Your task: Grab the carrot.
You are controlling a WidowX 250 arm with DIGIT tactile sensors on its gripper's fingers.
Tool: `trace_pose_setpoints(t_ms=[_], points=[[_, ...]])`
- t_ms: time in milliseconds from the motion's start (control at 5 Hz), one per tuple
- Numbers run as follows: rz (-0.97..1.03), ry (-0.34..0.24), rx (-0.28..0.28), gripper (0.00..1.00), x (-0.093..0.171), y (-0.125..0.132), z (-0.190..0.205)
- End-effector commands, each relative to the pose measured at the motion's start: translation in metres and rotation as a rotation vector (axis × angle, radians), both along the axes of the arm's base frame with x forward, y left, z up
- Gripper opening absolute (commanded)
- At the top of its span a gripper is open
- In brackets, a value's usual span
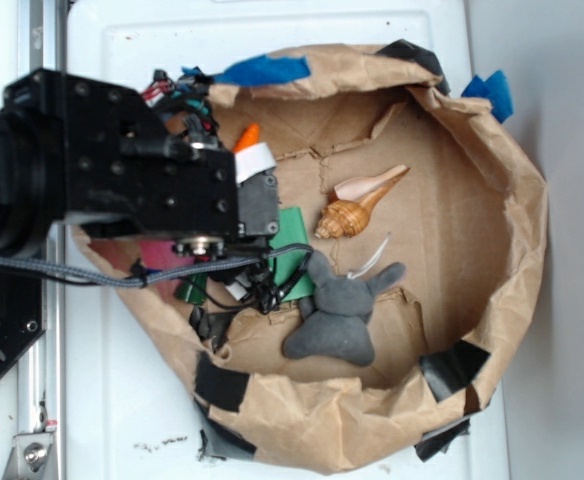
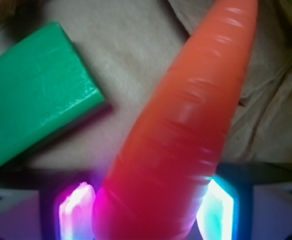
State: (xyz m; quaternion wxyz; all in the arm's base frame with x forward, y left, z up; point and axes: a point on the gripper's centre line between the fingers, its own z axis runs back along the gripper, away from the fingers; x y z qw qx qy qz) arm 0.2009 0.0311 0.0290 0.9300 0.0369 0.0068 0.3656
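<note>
The carrot (image 2: pixel 186 130) fills the wrist view, its thick end low between the two glowing pads and its point running up to the right. My gripper (image 2: pixel 146 207) is shut on it: the pink pad (image 2: pixel 76 210) lies against its left side and the cyan pad (image 2: pixel 216 210) against its right. In the exterior view only the carrot's orange tip (image 1: pixel 248 136) shows past the black arm, at the back left of the paper-lined box. The gripper (image 1: pixel 249 155) is mostly hidden under the arm there.
A flat green block (image 2: pixel 33 115) lies in front of the carrot and a little to its right, partly under the arm (image 1: pixel 294 238). A tan spiral seashell (image 1: pixel 357 205) and a grey plush toy (image 1: pixel 340 310) lie further right. Crumpled brown paper walls (image 1: pixel 512 230) ring the cardboard floor.
</note>
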Motion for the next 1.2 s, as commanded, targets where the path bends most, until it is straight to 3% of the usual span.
trace_pose_setpoints(t_ms=[0, 200, 400, 600, 1000], points=[[0.102, -0.13, 0.015, 0.0, 0.019, 0.018, 0.062], [0.161, -0.142, -0.037, 0.0, 0.028, 0.015, 0.106], [0.08, -0.176, -0.05, 0.0, 0.04, 0.002, 0.132], [0.021, -0.167, -0.101, 0.0, 0.042, -0.008, 0.143], [-0.039, -0.174, -0.111, 0.0, 0.035, -0.025, 0.147]])
